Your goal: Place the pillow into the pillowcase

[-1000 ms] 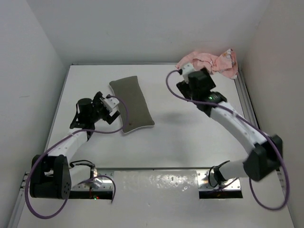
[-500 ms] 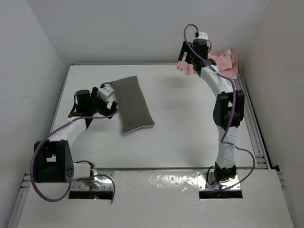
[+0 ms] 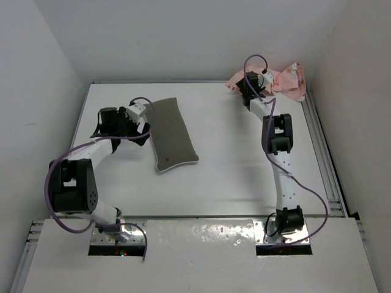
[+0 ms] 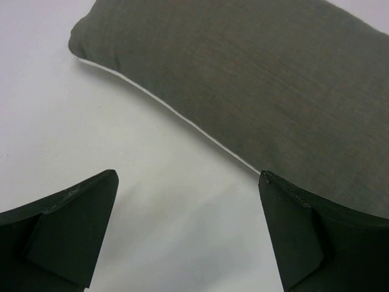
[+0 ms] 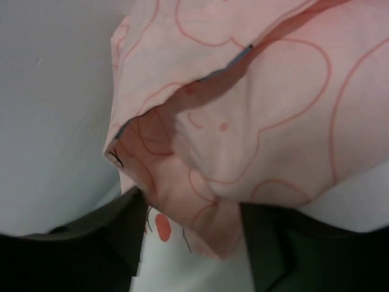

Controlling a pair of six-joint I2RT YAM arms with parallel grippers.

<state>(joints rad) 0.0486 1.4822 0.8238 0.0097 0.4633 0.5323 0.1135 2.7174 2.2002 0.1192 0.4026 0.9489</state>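
Note:
The olive-grey pillow (image 3: 174, 133) lies flat on the table left of centre; in the left wrist view the pillow (image 4: 255, 79) shows its pale edge seam. My left gripper (image 3: 144, 127) (image 4: 187, 176) stands open at its left long edge, with one fingertip (image 4: 285, 207) over the seam and bare table between the jaws. The pink printed pillowcase (image 3: 284, 82) (image 5: 255, 121) lies crumpled in the back right corner. My right gripper (image 3: 244, 85) (image 5: 191, 225) is at its left end, with a fold of the fabric between the closing fingers.
White walls (image 3: 183, 36) enclose the table at the back and both sides. A metal rail (image 3: 324, 159) runs along the right edge. The right arm (image 3: 278, 140) stretches nearly straight from its base to the back corner.
My right arm has stretched out to the back corner and its jaws are closing on the pillowcase's fabric. My left gripper has slid toward the back along the pillow's left edge, still open.

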